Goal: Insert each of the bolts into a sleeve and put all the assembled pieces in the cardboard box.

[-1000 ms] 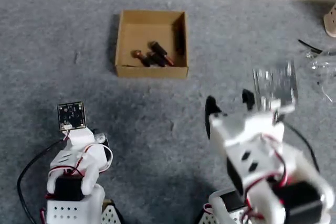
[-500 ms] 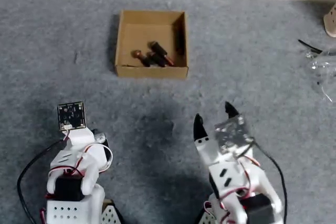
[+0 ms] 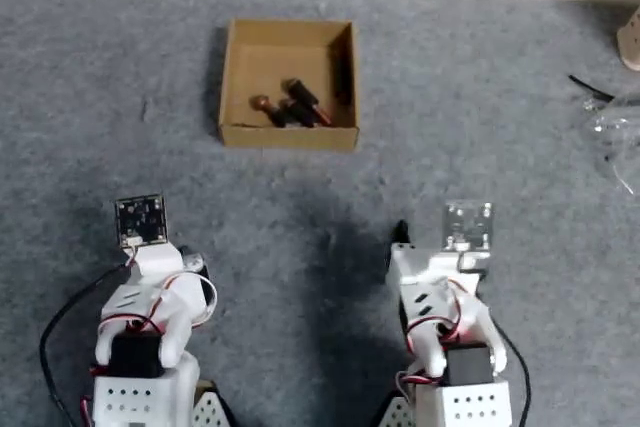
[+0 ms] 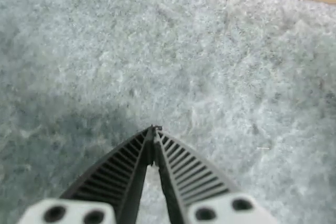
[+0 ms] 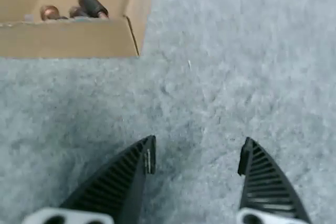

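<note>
1. High view showed the cardboard box (image 3: 288, 137) sitting on the grey table (image 3: 480, 67), close to the far edge and a bit toward the left side.
2. The put-together pieces (image 3: 290, 107) lay in a small heap inside the box, close to its near wall.
3. They looked like short dark tubes with reddish-brown ends. They lay on their sides, tipped different ways and touching each other. I thought there were about three, but I could not count them for sure.
4. The left gripper (image 4: 154, 132) was closed tight, with its two tips touching. It had nothing in it. It hung over bare table near the near edge, on the left.
5. The right gripper (image 5: 197, 155) was wide open, with only table showing between its tips. It pointed toward the box but was well apart from it, near the near edge on the right.
6. Every piece I could see was already in the box, so I thought the last step was done or very nearly done.
7. The next move asked for very little, I thought. The right gripper could close, and both arms could rest by the near edge. If one more bolt turned up, one arm would need to hold a sleeve steady while the other pushed the bolt straight in.
</note>
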Controlling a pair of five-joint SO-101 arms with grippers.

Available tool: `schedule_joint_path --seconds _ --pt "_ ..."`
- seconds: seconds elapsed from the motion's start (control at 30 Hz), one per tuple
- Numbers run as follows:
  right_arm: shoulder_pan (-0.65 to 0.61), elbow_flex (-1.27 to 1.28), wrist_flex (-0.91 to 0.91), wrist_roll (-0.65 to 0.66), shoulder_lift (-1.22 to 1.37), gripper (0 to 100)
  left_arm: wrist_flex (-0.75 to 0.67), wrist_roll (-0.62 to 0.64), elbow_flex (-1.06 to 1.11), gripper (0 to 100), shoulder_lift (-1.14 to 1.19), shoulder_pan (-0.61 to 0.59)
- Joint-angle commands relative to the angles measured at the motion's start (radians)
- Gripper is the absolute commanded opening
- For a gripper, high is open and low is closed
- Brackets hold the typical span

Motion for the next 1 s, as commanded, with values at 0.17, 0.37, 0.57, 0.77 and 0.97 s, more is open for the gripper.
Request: schedule_joint_path --seconds 0.17,0.37,0.57,0.77,0.97 --pt "0.015 0.156 0.193 -0.025 -0.010 23.8 0.209 -0.015 0.027 1 0.004 0.070" --pt "0.015 0.156 0.332 -0.025 -0.012 23.8 0.212 -0.014 0.027 1 0.004 -0.082" --pt "0.016 0.156 0.401 -0.025 -0.012 23.8 0.212 -0.012 0.027 1 0.004 -0.173" --pt "0.016 0.156 0.401 -0.025 -0.012 23.8 0.212 -0.012 0.027 1 0.004 -0.173" --pt "0.016 0.156 0.401 -0.025 -0.012 23.8 0.212 -0.012 0.027 1 0.004 -0.173"
